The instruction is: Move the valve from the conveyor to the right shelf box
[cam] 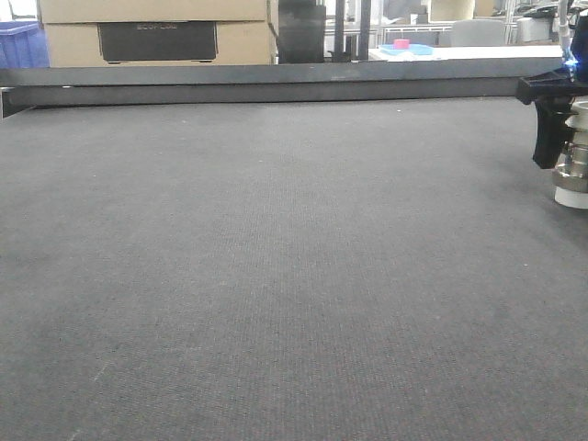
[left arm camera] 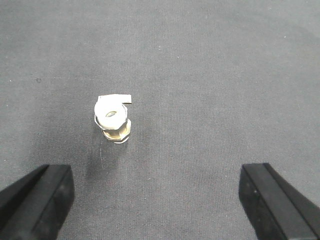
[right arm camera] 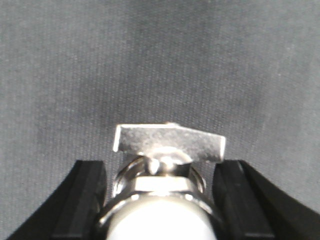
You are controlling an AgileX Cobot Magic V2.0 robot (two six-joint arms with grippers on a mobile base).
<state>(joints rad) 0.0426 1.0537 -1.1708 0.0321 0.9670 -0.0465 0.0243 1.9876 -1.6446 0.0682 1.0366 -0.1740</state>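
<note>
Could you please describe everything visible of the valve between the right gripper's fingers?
The valve is a small silver-grey metal body standing upright, with a white plastic cap at each end and a flat metal lever sticking out sideways. The right gripper has black fingers flanking it closely on both sides; whether they squeeze it is unclear. It sits low over the conveyor, at the right of the front view; contact with the belt cannot be told.

At the back, a cardboard box [cam: 243, 41] with a black panel [cam: 156, 41], a blue bin [cam: 18, 46] at the far left, and a white table [cam: 496, 52] bearing a blue tray [cam: 423, 50].
</note>
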